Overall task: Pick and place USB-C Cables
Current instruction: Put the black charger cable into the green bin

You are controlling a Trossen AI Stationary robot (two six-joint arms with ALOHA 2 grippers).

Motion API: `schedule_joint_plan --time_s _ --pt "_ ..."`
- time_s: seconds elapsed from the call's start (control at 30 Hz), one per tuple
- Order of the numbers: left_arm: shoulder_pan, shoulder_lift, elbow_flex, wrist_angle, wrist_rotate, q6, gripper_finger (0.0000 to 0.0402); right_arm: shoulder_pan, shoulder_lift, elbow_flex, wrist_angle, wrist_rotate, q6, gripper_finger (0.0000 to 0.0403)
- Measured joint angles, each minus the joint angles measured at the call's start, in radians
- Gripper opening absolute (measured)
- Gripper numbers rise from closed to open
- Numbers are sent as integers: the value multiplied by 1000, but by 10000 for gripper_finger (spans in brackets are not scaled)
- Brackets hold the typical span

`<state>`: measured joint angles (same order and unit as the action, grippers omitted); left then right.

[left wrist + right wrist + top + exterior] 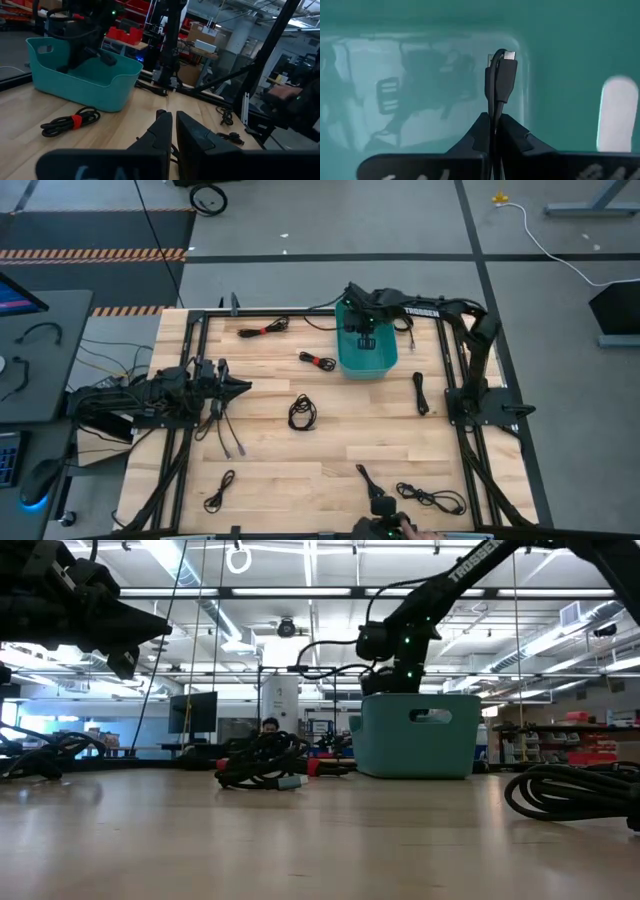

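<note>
The teal bin [383, 363] stands at the far middle of the table, also seen in the low view [415, 735]. My right gripper [364, 327] hangs over it, shut on a black USB-C cable [501, 75], with the bin floor [420, 100] below. Several more black cables lie flat on the wood: two with red ties [263, 330] [317, 361], a coil [302, 412], and others [420, 392] [219, 491] [432, 498]. My left gripper [240, 387] waits shut above the table's left side, touching nothing. My right gripper [495, 120] pinches the cable between its two fingers just behind the plug [493, 107]. The fingers point down into the bin. The plug end [504, 62] sticks out past the fingertips, clear of the bin floor. The fingers hide the rest of the cable.
Black frame rails [455, 370] run along the table's sides. A person's hand [420, 532] and a small device [384, 510] sit at the near edge. From the left wrist, the red-tied cable [70, 121] lies near the bin [80, 75]. Bare wood spans the table's middle.
</note>
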<state>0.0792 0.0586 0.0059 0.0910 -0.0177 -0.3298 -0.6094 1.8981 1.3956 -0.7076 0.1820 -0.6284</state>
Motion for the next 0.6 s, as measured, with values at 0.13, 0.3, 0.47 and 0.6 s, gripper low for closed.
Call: schedule_joint_plan --time_s 0.13,0.3,0.47,0.6 --pt "0 0 0 2 0 0 34 0 49 -4 7 46 -64 61" --pt "0 0 0 2 0 0 38 2 68 -3 41 96 -106 115" --pt "0 0 0 2 0 0 39 36 13 -4 53 307 -109 155" --pt "0 0 0 2 0 0 36 93 -89 -4 45 436 -37 157"
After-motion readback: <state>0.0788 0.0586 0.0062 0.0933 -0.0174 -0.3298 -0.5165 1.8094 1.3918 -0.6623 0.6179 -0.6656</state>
